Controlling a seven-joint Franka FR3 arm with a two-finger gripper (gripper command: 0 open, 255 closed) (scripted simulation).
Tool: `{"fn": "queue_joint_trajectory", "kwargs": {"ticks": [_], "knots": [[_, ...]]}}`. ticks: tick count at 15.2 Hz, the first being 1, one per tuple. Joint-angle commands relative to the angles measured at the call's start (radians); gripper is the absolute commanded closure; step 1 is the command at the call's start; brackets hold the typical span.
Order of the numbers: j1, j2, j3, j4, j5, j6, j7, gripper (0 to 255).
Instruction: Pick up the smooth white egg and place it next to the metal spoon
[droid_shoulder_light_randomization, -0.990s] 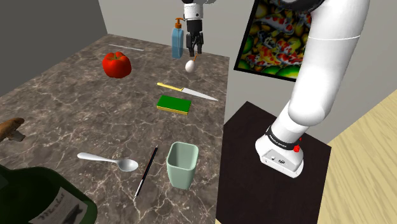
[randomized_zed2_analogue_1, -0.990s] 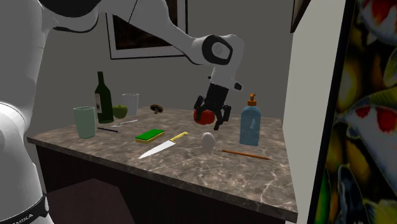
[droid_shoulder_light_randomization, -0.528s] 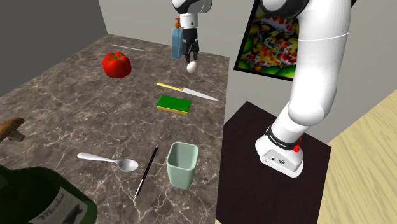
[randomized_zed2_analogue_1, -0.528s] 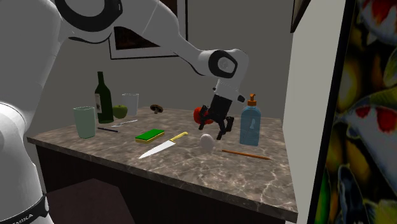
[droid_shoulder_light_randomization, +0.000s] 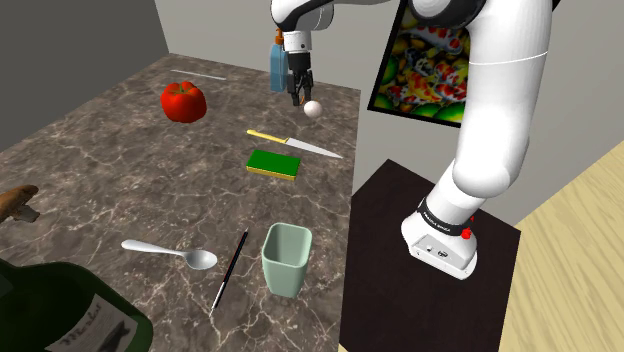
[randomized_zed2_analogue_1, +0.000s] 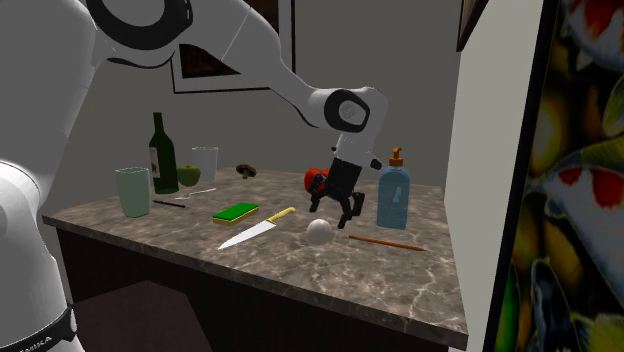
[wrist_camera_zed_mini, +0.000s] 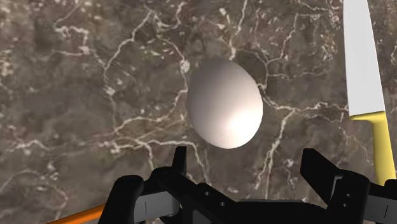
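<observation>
Width first: the claw (wrist_camera_zed_mini: 247, 159) is spread wide, both fingers (wrist_camera_zed_mini: 180, 160) apart w/ nothing clasped. It points down at the marble counter (wrist_camera_zed_mini: 76, 95), tips low, i.e. posed to straddle sth. small from above.

The egg (wrist_camera_zed_mini: 224, 104) isn't btw. the tips, though. In the wrist view it lies on its side on the stone just beyond them, nearer one finger than the other. In the shoulder view the egg (droid_shoulder_light_randomization: 313, 108) sits just beside the claw (droid_shoulder_light_randomization: 298, 90), toward that view's right and close to the counter's edge. In the second exterior view it rests in front of the tips. Neither tip touches the shell.

So the grasp isn't made yet, prob. A round shell on hard slab rolls at any nudge, so the claw likely needs re-centring over it before closing.

Close neighbours:
- blue soap bottle (droid_shoulder_light_randomization: 277, 65), right behind the claw
- orange pencil (randomized_zed2_analogue_1: 385, 241), near the egg
- yellow-handled knife (droid_shoulder_light_randomization: 295, 145), close by
- green sponge (droid_shoulder_light_randomization: 273, 163), beyond the knife

The spoon (droid_shoulder_light_randomization: 170, 251) lies well apart at the counter's other end. A black pen (droid_shoulder_light_randomization: 230, 268) and pale green cup (droid_shoulder_light_randomization: 286, 258) are near its bowl. There is bare marble along its handle, so that's the likelier drop spot. The route there crosses knife and sponge, so the egg needs a proper lift, not a drag.
</observation>
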Motion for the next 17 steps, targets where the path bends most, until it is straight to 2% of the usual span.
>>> {"fn": "queue_joint_trajectory", "kwargs": {"ticks": [1,3,4,13,14,17], "knots": [[0.0,0.0,0.0,-0.001,0.0,0.001,0.0,0],[0.0,0.0,0.0,-0.001,0.0,0.001,0.0,0],[0.0,0.0,0.0,-0.001,0.0,0.001,0.0,255],[0.0,0.0,0.0,-0.002,0.0,0.001,0.0,255],[0.0,0.0,0.0,-0.002,0.0,0.001,0.0,0],[-0.037,-0.035,0.014,-0.009,-0.045,-0.106,-0.218,0]]}}
